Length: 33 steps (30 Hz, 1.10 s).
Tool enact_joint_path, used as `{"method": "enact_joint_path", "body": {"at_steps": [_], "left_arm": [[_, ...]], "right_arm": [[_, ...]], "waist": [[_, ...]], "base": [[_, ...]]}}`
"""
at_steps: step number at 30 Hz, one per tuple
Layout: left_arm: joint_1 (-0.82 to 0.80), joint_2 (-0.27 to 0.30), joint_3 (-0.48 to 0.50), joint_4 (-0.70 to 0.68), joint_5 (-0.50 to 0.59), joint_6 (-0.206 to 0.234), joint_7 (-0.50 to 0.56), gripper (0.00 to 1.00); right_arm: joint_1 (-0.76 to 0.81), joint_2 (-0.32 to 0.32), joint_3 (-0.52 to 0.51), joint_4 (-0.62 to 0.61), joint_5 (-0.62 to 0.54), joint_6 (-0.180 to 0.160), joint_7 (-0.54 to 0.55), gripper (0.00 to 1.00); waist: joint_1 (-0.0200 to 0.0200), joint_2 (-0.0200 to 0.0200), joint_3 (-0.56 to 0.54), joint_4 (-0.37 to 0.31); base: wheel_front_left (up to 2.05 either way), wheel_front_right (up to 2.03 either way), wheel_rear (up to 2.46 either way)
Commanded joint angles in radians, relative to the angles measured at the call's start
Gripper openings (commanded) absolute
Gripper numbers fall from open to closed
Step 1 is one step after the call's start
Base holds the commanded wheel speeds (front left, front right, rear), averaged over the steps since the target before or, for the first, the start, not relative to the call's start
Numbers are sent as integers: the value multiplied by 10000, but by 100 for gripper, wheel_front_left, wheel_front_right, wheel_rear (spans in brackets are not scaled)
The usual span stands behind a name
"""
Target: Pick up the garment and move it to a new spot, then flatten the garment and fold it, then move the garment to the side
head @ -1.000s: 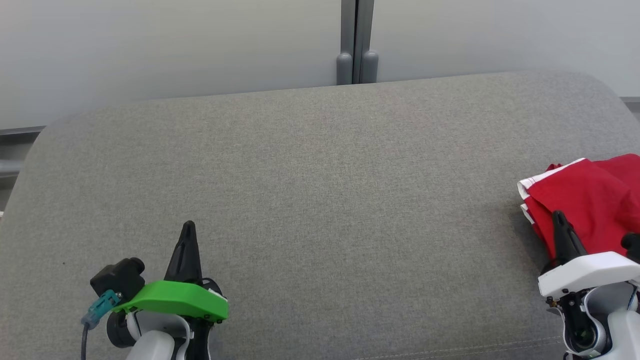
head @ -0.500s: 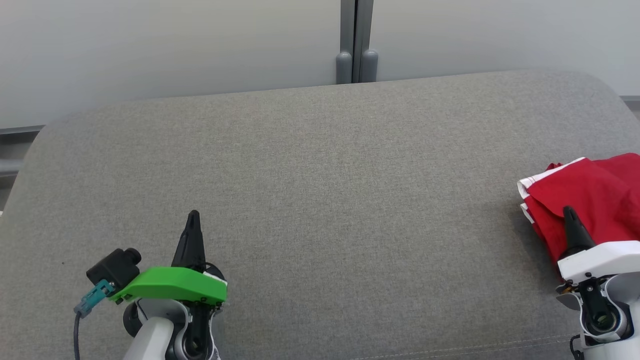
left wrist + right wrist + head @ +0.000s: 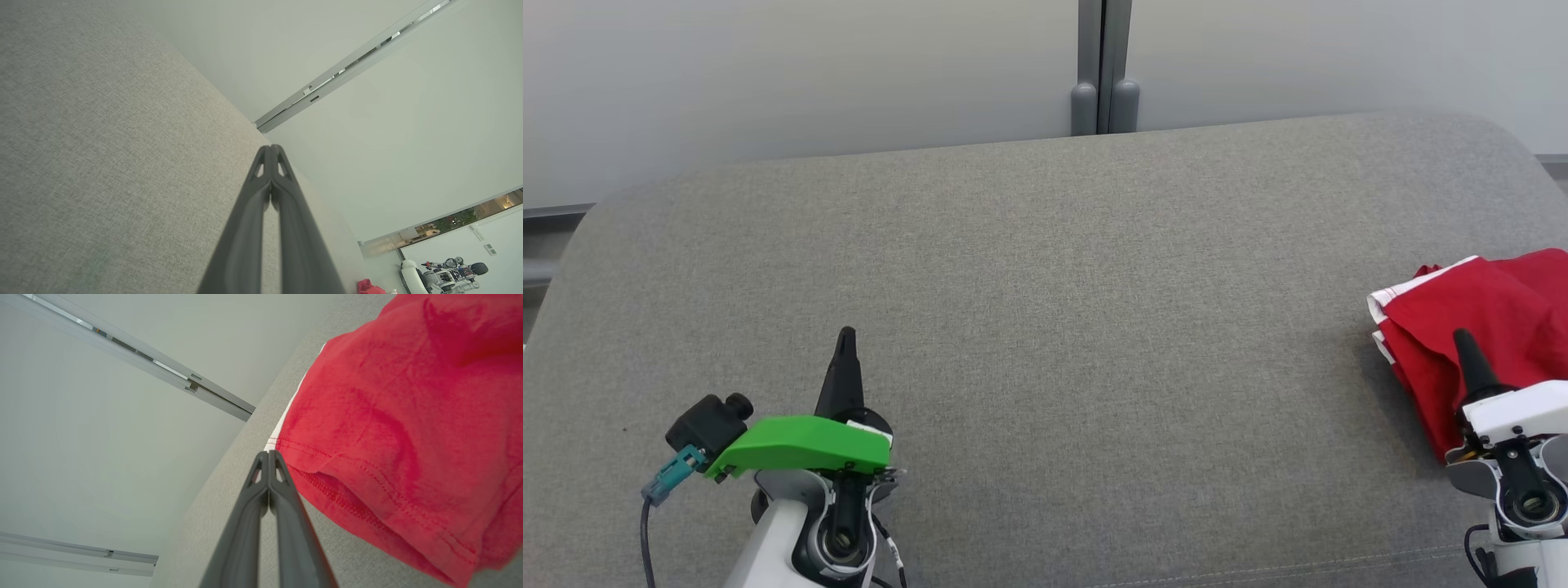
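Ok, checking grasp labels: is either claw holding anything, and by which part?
Nothing is held. The left claw is shut over the grey cushion; the right claw is shut beside the hem of the red garment, gripping no cloth.

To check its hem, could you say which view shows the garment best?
Right wrist view: the garment is close, hem stitching clear. Head view crops it at the edge; left wrist view shows a distant speck.

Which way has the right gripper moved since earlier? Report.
Yes: the right gripper slid rightward and slightly up the head view, farther across the unmoved garment.
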Motion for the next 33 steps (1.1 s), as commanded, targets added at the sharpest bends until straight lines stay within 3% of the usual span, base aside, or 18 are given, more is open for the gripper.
{"method": "enact_joint_path", "body": {"at_steps": [1,33], "left_arm": [[-358,-3,8,-16,-294,-112,-40,0],[-1239,-355,-138,801,-3499,-792,-58,0]], "right_arm": [[-310,-127,-98,4,272,4,95,0],[-1238,-523,-911,1227,3597,4,1402,0]], "waist": [[0,0,2,-1],[0,0,61,-27]], "base": [[0,0,0],[0,0,0]]}}
